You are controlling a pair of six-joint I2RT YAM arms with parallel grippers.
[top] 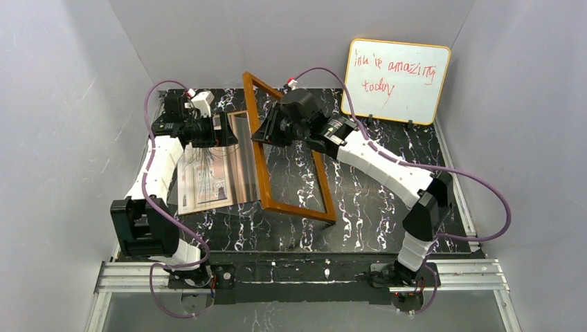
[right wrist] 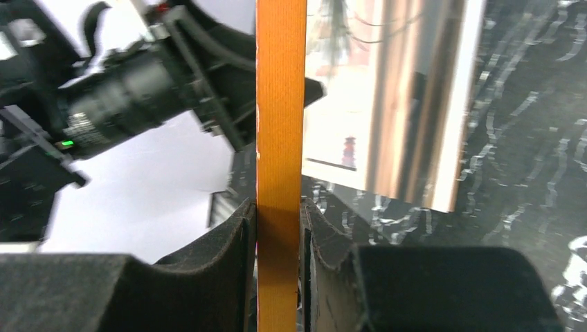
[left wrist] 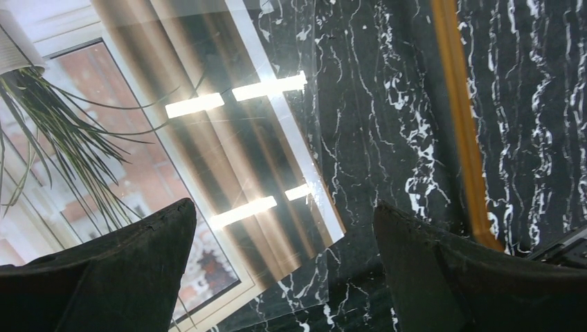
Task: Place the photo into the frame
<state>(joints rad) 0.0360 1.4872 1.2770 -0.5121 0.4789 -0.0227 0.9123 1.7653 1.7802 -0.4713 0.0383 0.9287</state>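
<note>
The photo (top: 208, 169) lies flat on the black marble table, left of centre. It fills the left of the left wrist view (left wrist: 173, 138), glossy with light glare, under a clear sheet (left wrist: 346, 266) that overhangs its corner. The frame (top: 260, 166) is tilted with its left long side up, to the right of the photo. Its orange bar also shows in the left wrist view (left wrist: 460, 124). My right gripper (top: 266, 135) is shut on the frame's left long bar (right wrist: 280, 104), fingers (right wrist: 221, 242) pressing both faces. My left gripper (top: 225, 135) is open and empty just above the photo's far right corner (left wrist: 284, 207).
A yellow-edged whiteboard (top: 396, 79) with red handwriting leans on the back wall at the right. Grey walls close in the table's left, right and back. The left arm's wrist (right wrist: 131, 97) sits just behind the frame bar in the right wrist view.
</note>
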